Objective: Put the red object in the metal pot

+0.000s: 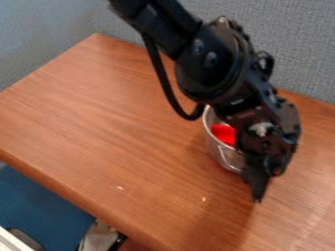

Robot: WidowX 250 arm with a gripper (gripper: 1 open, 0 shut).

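The metal pot [217,155] stands on the wooden table at the right, largely covered by my arm. Inside it a patch of the red object [225,131] shows just under the rim; its full shape is hidden. My gripper [257,188] hangs in front of the pot's right side, pointing steeply down, its dark fingertips close to the tabletop. The fingers look narrow, but whether anything sits between them is hidden. The red object does not appear to be between the fingertips.
The brown wooden table [92,108] stretches to the left of the pot. Its front edge runs diagonally at lower left, with blue floor [33,206] beyond. A grey wall [39,34] stands behind the table.
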